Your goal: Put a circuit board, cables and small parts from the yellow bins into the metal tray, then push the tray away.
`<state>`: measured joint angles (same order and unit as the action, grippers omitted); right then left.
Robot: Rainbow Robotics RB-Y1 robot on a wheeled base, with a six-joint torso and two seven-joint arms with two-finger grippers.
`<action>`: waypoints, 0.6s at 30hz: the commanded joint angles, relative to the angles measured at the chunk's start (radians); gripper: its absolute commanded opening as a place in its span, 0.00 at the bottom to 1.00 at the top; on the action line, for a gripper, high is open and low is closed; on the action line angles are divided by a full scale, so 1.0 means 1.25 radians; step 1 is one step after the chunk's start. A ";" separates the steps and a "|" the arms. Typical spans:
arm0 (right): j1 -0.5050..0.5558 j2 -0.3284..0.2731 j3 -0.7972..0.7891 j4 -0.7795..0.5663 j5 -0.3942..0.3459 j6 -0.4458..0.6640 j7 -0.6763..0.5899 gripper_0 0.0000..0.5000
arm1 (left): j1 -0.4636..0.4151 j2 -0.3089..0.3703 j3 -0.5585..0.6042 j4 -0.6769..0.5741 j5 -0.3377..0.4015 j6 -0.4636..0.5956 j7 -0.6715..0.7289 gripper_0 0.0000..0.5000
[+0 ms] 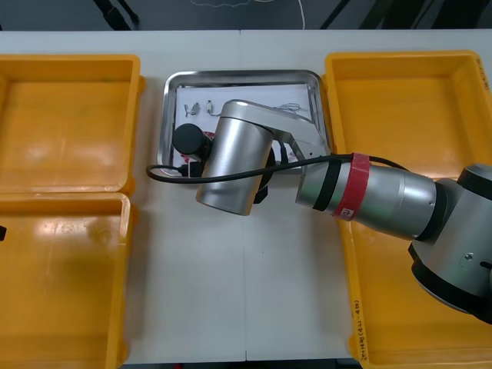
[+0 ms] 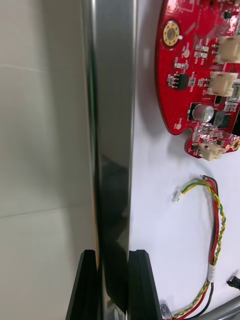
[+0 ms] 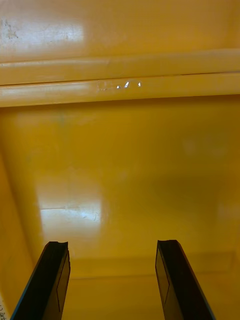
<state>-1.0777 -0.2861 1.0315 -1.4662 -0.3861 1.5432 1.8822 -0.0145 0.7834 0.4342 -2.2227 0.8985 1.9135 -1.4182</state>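
R gripper (image 2: 113, 287) clamped on metal tray (image 2: 112, 125) rim; circuit board (image 2: 200, 80), red and yellow cable (image 2: 216, 225), small metal parts (image 1: 209, 108) inside. Loading looks done, push-away pending. L gripper (image 3: 112, 280) spread wide over yellow bin (image 3: 120, 165).

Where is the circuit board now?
Right wrist view: the circuit board lies inside the metal tray, beyond the red and yellow cable, beside the rim that the right end effector grips.

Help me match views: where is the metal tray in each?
Front view: metal tray between the yellow bins, under the right arm.
Right wrist view: rim held in the right gripper.
Left wrist view: absent; left gripper over a yellow bin.
Shared landmark: its white lining.
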 commanded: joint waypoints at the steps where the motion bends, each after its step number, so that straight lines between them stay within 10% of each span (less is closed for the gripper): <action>1: -0.053 0.018 -0.034 0.011 0.018 -0.023 0.026 0.00 | 0.020 0.034 0.002 -0.023 0.006 0.005 -0.052 1.00; 18: -0.090 0.030 -0.056 0.100 0.043 -0.131 0.049 0.00 | 0.020 0.034 0.002 -0.023 0.006 0.005 -0.052 1.00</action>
<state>-1.1282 -0.2756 0.9924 -1.3479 -0.3600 1.4030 1.8910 -0.0145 0.7834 0.4342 -2.2227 0.8985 1.9135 -1.4182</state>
